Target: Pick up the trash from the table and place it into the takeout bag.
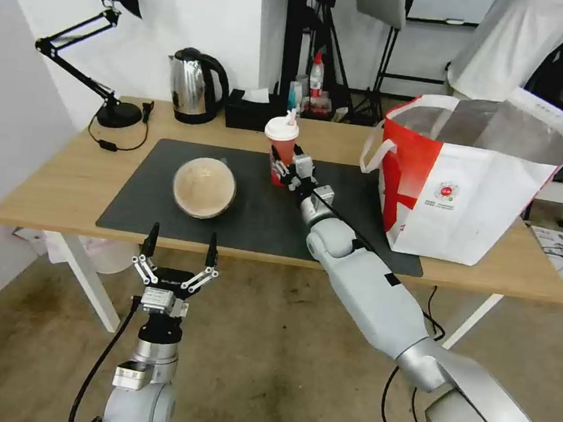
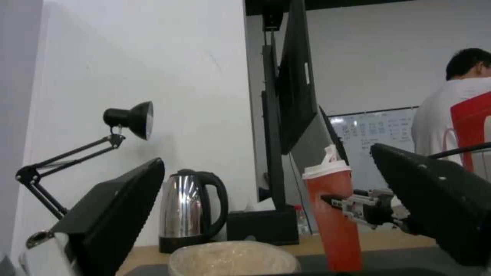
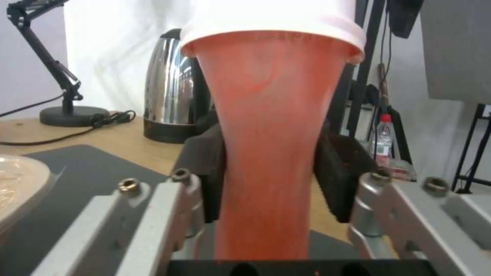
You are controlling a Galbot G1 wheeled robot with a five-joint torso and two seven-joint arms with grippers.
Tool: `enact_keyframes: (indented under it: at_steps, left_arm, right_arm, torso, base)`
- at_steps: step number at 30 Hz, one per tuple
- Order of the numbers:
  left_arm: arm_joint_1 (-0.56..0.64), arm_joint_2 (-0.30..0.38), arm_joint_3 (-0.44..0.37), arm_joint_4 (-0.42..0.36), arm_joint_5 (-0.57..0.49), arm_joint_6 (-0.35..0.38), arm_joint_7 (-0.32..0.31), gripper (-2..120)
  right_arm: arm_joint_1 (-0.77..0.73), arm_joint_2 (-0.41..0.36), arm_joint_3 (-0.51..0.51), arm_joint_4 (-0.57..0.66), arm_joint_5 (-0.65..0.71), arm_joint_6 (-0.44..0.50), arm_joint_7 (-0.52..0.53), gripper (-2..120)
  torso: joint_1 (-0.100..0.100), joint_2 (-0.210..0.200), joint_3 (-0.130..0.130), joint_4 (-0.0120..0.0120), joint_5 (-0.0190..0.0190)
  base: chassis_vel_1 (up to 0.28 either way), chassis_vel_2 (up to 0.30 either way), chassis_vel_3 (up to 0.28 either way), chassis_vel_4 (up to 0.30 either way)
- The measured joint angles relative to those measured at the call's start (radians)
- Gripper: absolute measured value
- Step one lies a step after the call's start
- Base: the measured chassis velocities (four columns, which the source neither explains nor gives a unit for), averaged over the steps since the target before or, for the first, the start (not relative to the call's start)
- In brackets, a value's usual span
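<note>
The right gripper (image 1: pixel 285 164) was pinching the red cup (image 1: pixel 281 149) on the mat (image 1: pixel 163 185); it should lift straight up, staying level. The left gripper (image 1: pixel 180 244) hung spread above the table's near edge

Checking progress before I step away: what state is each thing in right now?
red drink cup: upright on the mat, lid on, being pinched around its middle.
right gripper: closing on the cup.
left gripper: open, at the table's near edge.
beige bowl: on the mat, untouched.
takeout bag: upright, open.

cup (image 3: pixel 271 126) base hidden, bag (image 2: pixel 473 126) cropped
</note>
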Motion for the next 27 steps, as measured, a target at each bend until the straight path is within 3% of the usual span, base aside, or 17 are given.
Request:
enact_keyframes:
  at_steps: [12,27]
  left_arm:
    - [0.001,0.000,-0.001,0.002,0.000,-0.001,0.000,100]
    - [-0.003,0.000,-0.003,0.004,0.000,-0.003,0.001,100]
  right_arm:
    - [-0.003,0.001,0.000,0.005,0.000,0.000,-0.001,9]
    - [-0.024,-0.026,0.043,0.090,0.000,0.000,0.002,6]
  torso:
    - [0.000,0.000,0.000,0.0001,0.0000]
    - [0.000,0.000,0.000,0.0001,0.0001]
  base:
    - [0.000,0.000,0.000,0.000]
    - [0.000,0.000,0.000,0.000]
